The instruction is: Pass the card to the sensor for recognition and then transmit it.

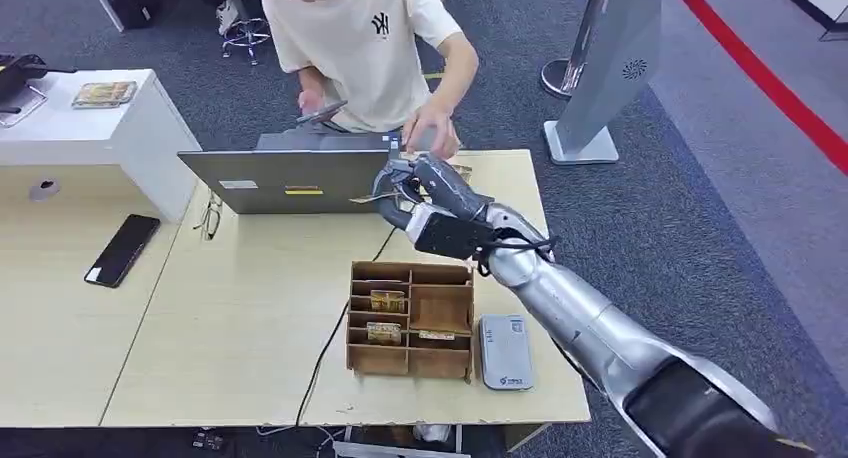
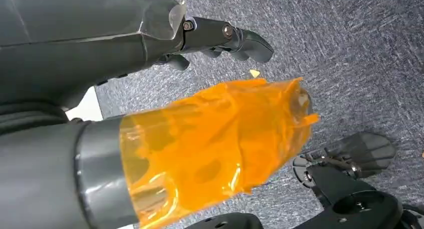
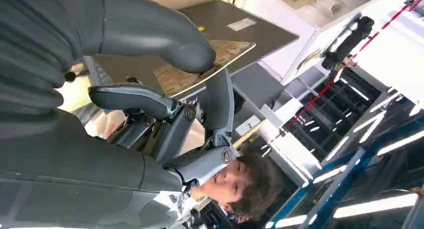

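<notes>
Right arm (image 1: 600, 328) reaches up across the table (image 1: 250, 308), its right hand (image 1: 425, 193) holding the card (image 3: 200, 69) out beside the laptop (image 1: 290, 178).
In the right wrist view the card lies flat between the thick thumb pressing on its top face and the darker fingers (image 3: 220, 99) curled beneath it, pinched near one edge, the rest jutting free toward the laptop's lid. A person's hand (image 1: 432, 133) hovers just beyond. The wooden organizer (image 1: 410, 318) and grey sensor (image 1: 505, 351) sit nearer the robot. Left hand (image 2: 210, 139) hangs over the carpet, wrapped in orange film; it is open and empty.
</notes>
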`<move>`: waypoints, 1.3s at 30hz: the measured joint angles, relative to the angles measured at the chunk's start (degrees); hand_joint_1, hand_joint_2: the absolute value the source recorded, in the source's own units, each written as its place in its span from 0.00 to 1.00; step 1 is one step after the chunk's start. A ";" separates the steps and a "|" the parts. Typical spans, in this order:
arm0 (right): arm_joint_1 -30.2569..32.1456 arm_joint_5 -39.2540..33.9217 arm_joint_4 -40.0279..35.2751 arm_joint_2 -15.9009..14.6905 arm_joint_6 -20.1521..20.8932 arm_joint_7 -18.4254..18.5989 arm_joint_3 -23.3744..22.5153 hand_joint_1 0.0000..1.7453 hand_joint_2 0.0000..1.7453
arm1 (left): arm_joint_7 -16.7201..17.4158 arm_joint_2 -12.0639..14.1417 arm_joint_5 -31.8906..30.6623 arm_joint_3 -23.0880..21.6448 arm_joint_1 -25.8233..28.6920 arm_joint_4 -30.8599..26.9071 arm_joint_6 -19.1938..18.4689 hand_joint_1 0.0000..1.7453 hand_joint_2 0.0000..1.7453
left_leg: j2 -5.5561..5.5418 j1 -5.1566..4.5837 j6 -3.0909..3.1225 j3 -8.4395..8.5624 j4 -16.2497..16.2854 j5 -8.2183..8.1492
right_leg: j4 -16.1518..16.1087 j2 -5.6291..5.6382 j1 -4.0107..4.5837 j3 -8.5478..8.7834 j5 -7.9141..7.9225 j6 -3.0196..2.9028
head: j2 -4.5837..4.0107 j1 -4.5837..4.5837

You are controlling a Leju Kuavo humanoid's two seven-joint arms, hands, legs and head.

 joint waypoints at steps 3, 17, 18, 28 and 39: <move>-1.52 1.59 2.36 1.57 -2.47 0.79 0.33 1.00 1.00 | 0.53 0.00 -0.52 0.00 -0.41 0.00 -0.13 0.00 0.00 | 0.00 0.00 0.00 0.00 0.00 0.01 | 0.00 -0.01 0.00 0.00 0.00 0.00 | 0.00 0.00; -6.83 6.38 14.49 8.28 -10.27 4.04 0.96 1.00 1.00 | 2.01 0.00 -2.64 -0.18 -1.66 0.00 -0.70 0.00 0.00 | -0.01 0.00 -0.03 0.01 0.00 0.03 | 0.01 -0.01 0.00 0.00 0.01 -0.01 | 0.00 0.00; -7.09 6.68 15.31 8.67 -10.70 4.20 0.96 1.00 1.00 | 2.25 0.00 -2.69 -0.20 -1.69 0.00 -0.72 0.00 0.00 | 0.00 0.00 -0.03 0.01 0.00 0.03 | 0.01 -0.01 0.00 0.00 0.01 -0.01 | 0.00 0.00; -9.20 15.69 22.31 11.36 -20.35 6.34 2.32 0.00 1.00 | 3.02 -0.09 -3.61 -0.39 -2.11 0.00 -0.85 0.00 0.00 | 0.00 0.00 -0.01 0.02 0.00 0.04 | 0.01 -0.01 0.00 0.00 0.03 -0.04 | 0.00 0.00; -8.78 17.31 26.18 11.69 -23.56 6.69 3.54 0.00 1.00 | 3.21 -0.35 -4.20 -0.39 -2.13 0.00 -0.83 0.00 0.00 | 0.00 0.00 -0.01 0.01 0.00 0.04 | 0.01 0.00 0.00 -0.03 0.03 -0.05 | 0.00 0.00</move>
